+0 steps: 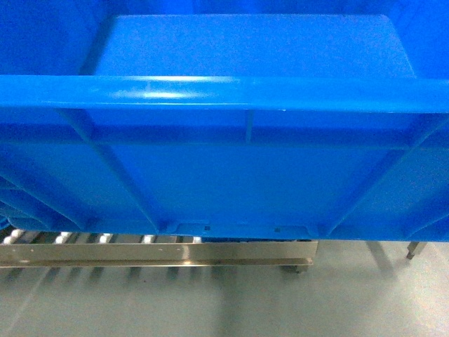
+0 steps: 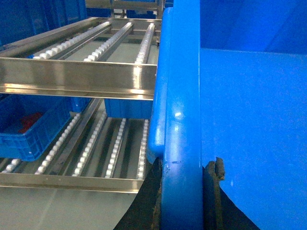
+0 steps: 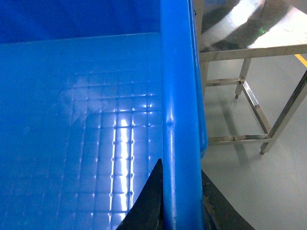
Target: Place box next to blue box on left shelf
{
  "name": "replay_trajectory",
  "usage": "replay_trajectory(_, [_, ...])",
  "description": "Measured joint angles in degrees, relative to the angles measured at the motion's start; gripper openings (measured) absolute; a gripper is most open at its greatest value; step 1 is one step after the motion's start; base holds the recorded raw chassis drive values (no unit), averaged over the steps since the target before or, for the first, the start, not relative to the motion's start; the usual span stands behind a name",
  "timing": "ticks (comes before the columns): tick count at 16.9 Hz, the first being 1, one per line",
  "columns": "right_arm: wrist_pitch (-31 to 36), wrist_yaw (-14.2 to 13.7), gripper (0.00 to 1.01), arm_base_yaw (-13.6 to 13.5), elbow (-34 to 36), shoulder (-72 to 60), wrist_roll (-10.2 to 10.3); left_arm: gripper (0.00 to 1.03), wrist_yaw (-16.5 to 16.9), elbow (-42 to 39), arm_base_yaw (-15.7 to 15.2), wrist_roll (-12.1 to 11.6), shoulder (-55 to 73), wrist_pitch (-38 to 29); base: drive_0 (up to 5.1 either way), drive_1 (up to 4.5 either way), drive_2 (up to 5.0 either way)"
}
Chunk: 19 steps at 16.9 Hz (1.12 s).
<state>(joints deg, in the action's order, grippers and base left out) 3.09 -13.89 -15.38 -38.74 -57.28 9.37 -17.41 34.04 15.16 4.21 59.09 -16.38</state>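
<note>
The box (image 1: 231,182), a large bright-blue open-top crate, fills the head view with its rolled rim and ribbed outer wall toward me. My left gripper (image 2: 184,165) is shut on the box's left rim (image 2: 181,96), one black finger on each side of it. Shut the same way on the right rim (image 3: 180,96) is my right gripper (image 3: 181,170). The crate's gridded floor (image 3: 86,120) holds nothing. On the lower level of the left shelf (image 2: 76,76) sits a blue box (image 2: 33,129) with something red inside.
The steel shelf has roller tracks (image 2: 115,143) on two levels, and its front rail (image 1: 140,253) shows under the crate. Another blue crate (image 2: 127,108) stands farther back on the lower level. A steel frame (image 3: 249,96) stands on the grey floor to the right.
</note>
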Motion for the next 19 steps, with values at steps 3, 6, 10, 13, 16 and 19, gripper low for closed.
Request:
replay_trajectory(3, [0.00, 0.00, 0.09, 0.00, 0.00, 0.00, 0.02, 0.10, 0.00, 0.00, 0.00, 0.00, 0.00, 0.00, -5.0, 2.45, 2.5])
replay_trajectory(6, [-0.02, -0.02, 0.09, 0.00, 0.00, 0.00, 0.00, 0.10, 0.00, 0.00, 0.00, 0.00, 0.00, -0.07, -5.1, 2.35, 2.4])
replay_trajectory(10, [-0.04, 0.00, 0.09, 0.00, 0.00, 0.00, 0.00, 0.10, 0.00, 0.00, 0.00, 0.00, 0.00, 0.09, -5.0, 2.41, 2.4])
replay_trajectory(13, [0.00, 0.00, 0.09, 0.00, 0.00, 0.00, 0.00, 0.10, 0.00, 0.00, 0.00, 0.00, 0.00, 0.02, -5.0, 2.42, 2.4])
replay_trajectory(16, [-0.04, 0.00, 0.09, 0.00, 0.00, 0.00, 0.00, 0.10, -0.02, 0.00, 0.00, 0.04, 0.00, 0.11, -5.0, 2.46, 2.5])
replay_trajectory(19, [-0.02, 0.02, 0.09, 0.00, 0.00, 0.00, 0.02, 0.10, 0.00, 0.00, 0.00, -0.04, 0.00, 0.04, -5.0, 2.38, 2.4])
